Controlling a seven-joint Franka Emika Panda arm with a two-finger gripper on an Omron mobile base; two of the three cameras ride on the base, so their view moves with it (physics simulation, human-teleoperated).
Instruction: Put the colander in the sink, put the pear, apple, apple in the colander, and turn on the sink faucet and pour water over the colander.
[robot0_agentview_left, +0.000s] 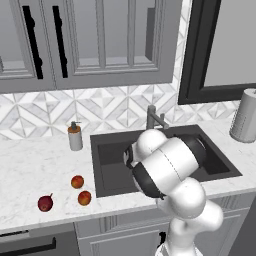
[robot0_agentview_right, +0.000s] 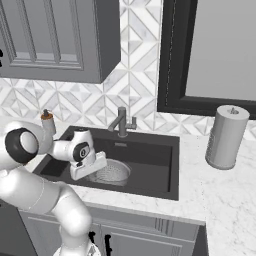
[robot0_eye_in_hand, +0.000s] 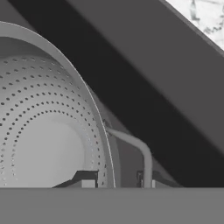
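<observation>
From the left base view, the white arm bends over the dark sink (robot0_agentview_left: 107, 155) and hides most of it. The grey sink faucet (robot0_agentview_left: 151, 118) stands at the back edge of the sink, behind the arm. On the white counter (robot0_agentview_left: 30, 165) to the left of the sink lie three fruits. The two round orange-red apples sit close together, one (robot0_agentview_left: 77, 181) a little farther back and one (robot0_agentview_left: 84, 198) nearer the front edge. The dark red pear (robot0_agentview_left: 45, 203) with its thin stem lies left of them, near the front edge. A small soap bottle (robot0_agentview_left: 75, 136) stands by the wall, left of the sink. A grey paper towel roll (robot0_agentview_left: 245, 116) stands far to the right.

From the right base view, the silver colander (robot0_agentview_right: 112, 172) sits down inside the sink (robot0_agentview_right: 155, 165). The hand reaches low into the sink at the colander's left side. The sink faucet (robot0_agentview_right: 122, 122) stands at the back, with its spout pointing over the basin. The paper towel roll (robot0_agentview_right: 226, 136) stands on the counter to the right.

From the hand view, the colander (robot0_eye_in_hand: 43, 131) is very close, with rows of tiny holes and a smooth round bottom. Its thin wire handle (robot0_eye_in_hand: 140, 153) curves out at the side. The gripper (robot0_eye_in_hand: 114, 183) is open around the colander's rim, one finger tip (robot0_eye_in_hand: 87, 183) inside the bowl and one outside. The dark sink wall (robot0_eye_in_hand: 144, 83) runs behind it.
</observation>
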